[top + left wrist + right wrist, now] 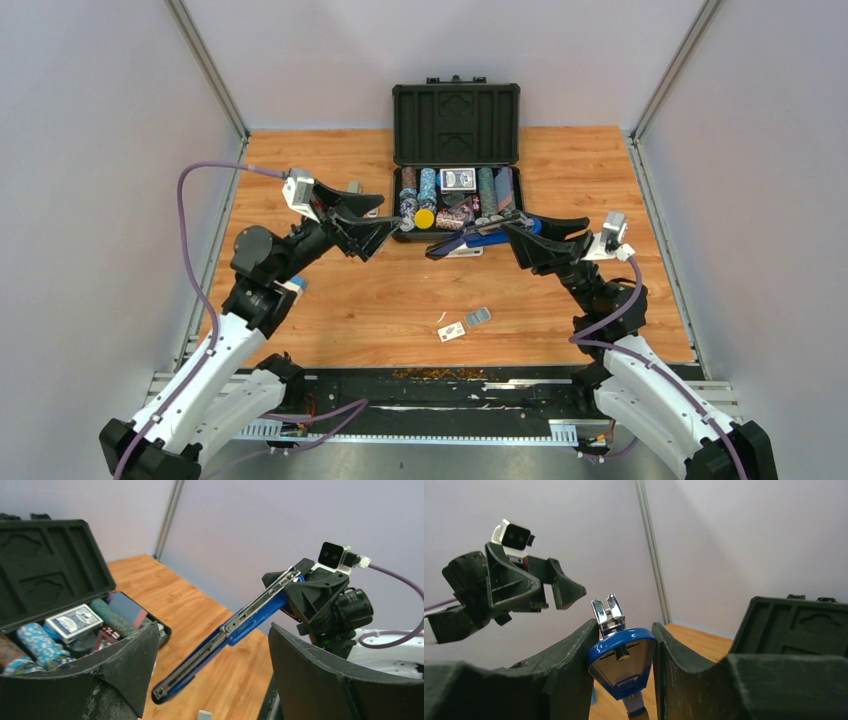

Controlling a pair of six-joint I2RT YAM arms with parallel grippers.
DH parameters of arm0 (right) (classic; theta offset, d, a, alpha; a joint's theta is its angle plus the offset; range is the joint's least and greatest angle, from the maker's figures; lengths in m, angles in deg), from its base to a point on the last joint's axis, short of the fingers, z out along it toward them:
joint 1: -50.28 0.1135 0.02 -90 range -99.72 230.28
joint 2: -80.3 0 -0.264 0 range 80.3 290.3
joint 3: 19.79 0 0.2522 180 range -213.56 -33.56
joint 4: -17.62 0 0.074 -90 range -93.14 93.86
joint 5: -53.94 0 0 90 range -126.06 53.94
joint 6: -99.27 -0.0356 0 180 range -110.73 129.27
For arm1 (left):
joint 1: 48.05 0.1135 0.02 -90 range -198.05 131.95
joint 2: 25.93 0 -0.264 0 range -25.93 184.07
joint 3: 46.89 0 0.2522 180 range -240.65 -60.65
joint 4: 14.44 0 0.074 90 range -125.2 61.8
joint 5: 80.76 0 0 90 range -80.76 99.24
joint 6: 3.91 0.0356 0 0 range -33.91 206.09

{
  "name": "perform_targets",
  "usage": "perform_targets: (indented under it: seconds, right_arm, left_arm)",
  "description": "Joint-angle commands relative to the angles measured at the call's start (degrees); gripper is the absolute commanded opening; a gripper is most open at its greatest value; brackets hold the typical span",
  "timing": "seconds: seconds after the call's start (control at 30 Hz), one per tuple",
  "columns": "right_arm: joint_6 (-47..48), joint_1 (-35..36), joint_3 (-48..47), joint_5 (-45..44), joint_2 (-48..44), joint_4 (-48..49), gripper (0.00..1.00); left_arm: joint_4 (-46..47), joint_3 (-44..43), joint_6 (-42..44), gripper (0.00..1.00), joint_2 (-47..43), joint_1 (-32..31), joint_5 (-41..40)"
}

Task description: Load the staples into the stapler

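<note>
Stapler (478, 240) aloft in right gripper (518, 240); staples (478, 316) down on table (330, 300).
Right jaws pinching the blue rear end, silver rail uppermost, nose tilted down toward left gripper (385, 225). Left jaws spread wide, holding nothing, near the nose but apart from it. Staples flat on the wood, just beside small white box (452, 330), well apart from both grippers. Open chip case (456, 120) behind.

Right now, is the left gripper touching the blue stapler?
Apart. The top view shows a clear gap between the open left gripper and the near tip of the stapler.
</note>
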Motion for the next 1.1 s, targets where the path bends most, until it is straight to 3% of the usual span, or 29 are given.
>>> perform_targets:
  seconds: [0.0,0.07,0.33,0.47,0.8,1.07]
  right_arm:
    - [-2.5,-0.1,-0.2,3.4,0.1,7.0,0.00]
    - [-2.8,-0.1,-0.1,4.5,0.2,7.3,0.00]
    - [-3.5,-0.1,0.8,6.9,-0.1,7.6,0.00]
    - [-4.3,-0.1,1.3,8.3,0.5,9.2,0.00]
    - [-6.6,0.0,1.5,12.7,3.2,13.3,0.00]
    - [-8.4,0.0,1.9,14.4,5.0,16.5,0.00]
  left_arm:
    - [-12.8,-3.9,13.4,0.90,2.3,-0.4,1.4]
    - [-11.3,-4.6,14.0,0.99,3.5,-0.7,3.8]
    - [4.5,-2.6,10.7,1.00,7.8,-1.5,15.1]
    - [0.1,-4.3,20.9,0.96,10.3,-5.5,18.5]
    - [-5.1,-5.4,41.6,0.83,13.3,-14.7,13.2]
    - [-9.1,-8.8,44.8,0.67,18.5,-17.6,14.9]
